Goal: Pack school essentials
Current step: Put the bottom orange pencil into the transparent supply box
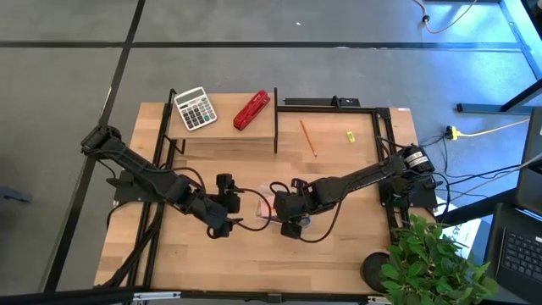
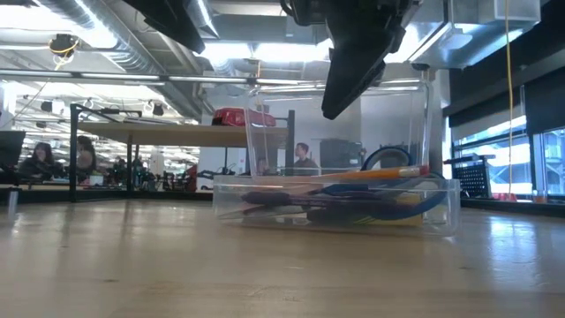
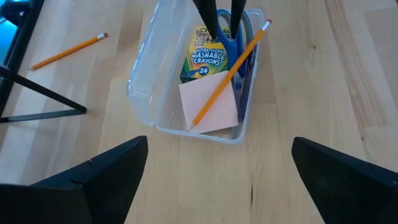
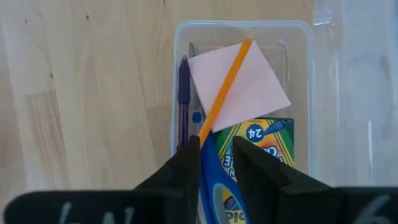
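Note:
A clear plastic box (image 1: 264, 206) (image 2: 335, 199) sits at the table's middle with its lid open and standing up. Inside lie a crayon box (image 3: 204, 56), a pink sticky-note pad (image 3: 214, 102), blue-handled scissors (image 4: 211, 180) and a dark pen (image 4: 184, 93). An orange pencil (image 3: 227, 78) slants across the pad, its eraser end on the box rim. My right gripper (image 4: 216, 146) (image 2: 331, 110) hangs above the box, open by a narrow gap, over the scissors. My left gripper (image 3: 217, 180) (image 1: 227, 212) is wide open, just left of the box. A second pencil (image 1: 307, 137) and a yellow piece (image 1: 349, 135) lie on the table.
A raised shelf at the far side carries a white-grey calculator (image 1: 195, 108) and a red stapler (image 1: 251, 110). A black frame (image 1: 330, 103) runs along the far right of the table. A potted plant (image 1: 432, 263) stands at the near right corner. Bare wood lies on the near side of the box.

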